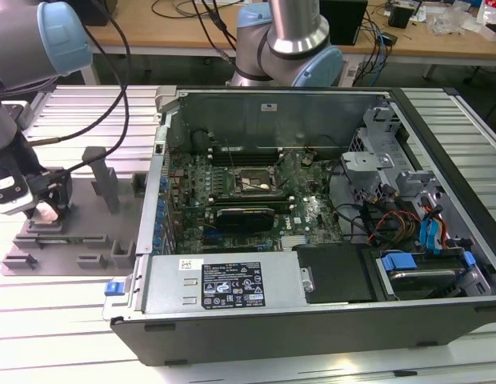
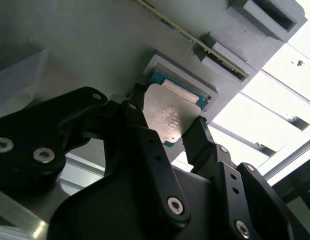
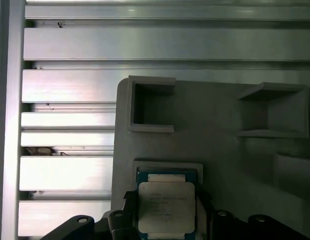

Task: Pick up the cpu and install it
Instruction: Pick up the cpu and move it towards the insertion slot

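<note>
The end effector (image 2: pixel 167 122) is closed onto the cpu (image 3: pixel 166 207), its fingers (image 2: pixel 197 137) pinching opposite edges while the chip sits between them in a pocket (image 3: pixel 167 166) of the gray tray (image 3: pixel 220 150), so picking it cleanly likely needs an even squeeze and a straight, level lift.

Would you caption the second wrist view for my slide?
Gripper straddling the cpu in its gray tray recess.

An open computer case (image 1: pixel 312 332) sits beside a gray tray (image 1: pixel 84 220).
</note>
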Controlling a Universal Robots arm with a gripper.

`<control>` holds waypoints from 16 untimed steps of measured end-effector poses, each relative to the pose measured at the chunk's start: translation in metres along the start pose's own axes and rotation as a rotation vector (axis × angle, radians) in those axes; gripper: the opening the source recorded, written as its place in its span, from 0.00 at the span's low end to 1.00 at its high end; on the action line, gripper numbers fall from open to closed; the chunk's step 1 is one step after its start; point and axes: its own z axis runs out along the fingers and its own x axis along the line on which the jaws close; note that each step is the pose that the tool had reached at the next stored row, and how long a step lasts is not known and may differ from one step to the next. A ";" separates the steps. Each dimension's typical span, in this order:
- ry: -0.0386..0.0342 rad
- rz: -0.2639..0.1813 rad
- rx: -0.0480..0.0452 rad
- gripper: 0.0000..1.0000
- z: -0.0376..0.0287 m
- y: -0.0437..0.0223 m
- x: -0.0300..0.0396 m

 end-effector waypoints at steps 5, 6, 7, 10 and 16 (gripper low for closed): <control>-0.0001 0.002 0.0001 0.55 -0.0121 0.0007 -0.0001; -0.0002 0.002 0.0000 0.55 -0.0148 0.0008 -0.0002; -0.0002 0.003 0.0000 0.55 -0.0166 0.0009 -0.0002; -0.0002 0.003 0.0000 0.55 -0.0204 0.0012 -0.0002; -0.0002 0.003 0.0000 0.55 -0.0306 0.0017 -0.0003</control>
